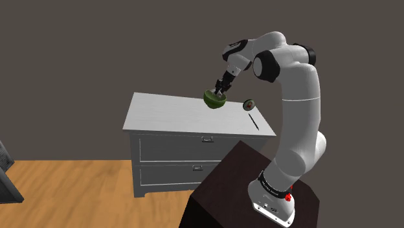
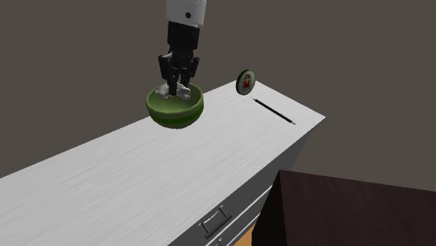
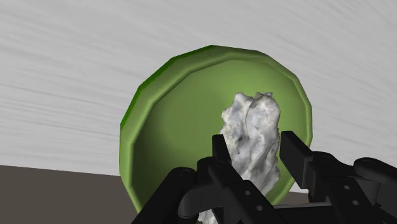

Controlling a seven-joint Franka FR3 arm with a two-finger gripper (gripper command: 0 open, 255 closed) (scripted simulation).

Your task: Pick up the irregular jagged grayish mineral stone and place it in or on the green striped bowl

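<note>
One stone [image 3: 251,137], apparently inside green bowl [image 3: 159,127]

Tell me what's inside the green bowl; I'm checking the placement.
A jagged grey-white stone, clasped by the gripper, over the green bowl's inside. The gripper covers the stone's lower end.

No readable words, numbers or brand marks are showing anywhere in these views. A small round disc [image 2: 246,82] near the far corner of the table [image 2: 140,182] is carrying a red mark on a pale centre inside a dark green rim, too small to make out as a letter or sign. A dark band [image 1: 272,186] around the foot of the arm is bearing pale specks that cannot be read.
</note>
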